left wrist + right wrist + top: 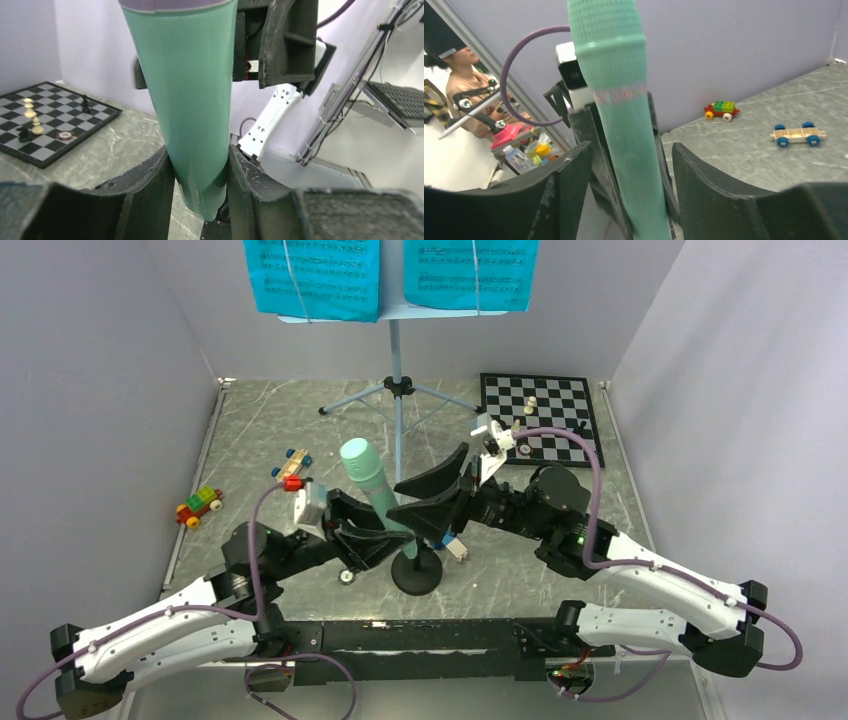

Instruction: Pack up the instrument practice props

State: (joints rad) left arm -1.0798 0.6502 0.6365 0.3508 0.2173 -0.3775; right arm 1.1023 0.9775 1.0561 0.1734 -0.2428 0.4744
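Left hand [200, 157] around mint-green microphone [372, 495], long axis near-vertical, head up

The microphone [624, 135] is mint-green plastic. Its barrel is smooth with a soft satin sheen, and its head is moulded in a fine mesh-like grid. The left fingers [150, 190] and right fingers [719, 190] are matt black plastic, grainy and faintly ridged. The bench [260, 420] has a grey marbled, stone-look top with a dull shine. At one o'clock on it, the chessboard [540, 405] looks smooth and semi-matt. At twelve o'clock, the sheet-music pages [312, 275] are matt cyan paper on a music stand [397, 360] of thin pale-blue painted tube, seemingly metal. The mic stand base [417, 575] is smooth black. At nine o'clock, the brick car [198, 506] is glossy plastic. The flat car [798, 134] has a body like bare wood.
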